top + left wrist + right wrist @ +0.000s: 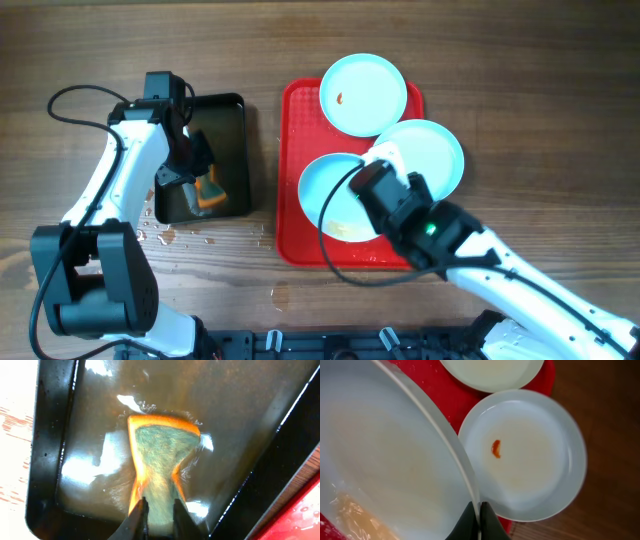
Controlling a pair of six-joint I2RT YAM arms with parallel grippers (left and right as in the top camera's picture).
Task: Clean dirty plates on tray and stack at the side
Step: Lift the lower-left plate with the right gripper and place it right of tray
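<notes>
Where the black tray of water sits at 9 o'clock on the bench, the left gripper is clenched on the narrow end of an orange-and-green sponge lying in it. Just right of that lies the red tray. On it, the smeared plate overhangs its 12 o'clock edge, a second plate sits at 3 o'clock, and a third plate is held up above it toward 7 o'clock, its rim pinched by the right gripper.
</notes>
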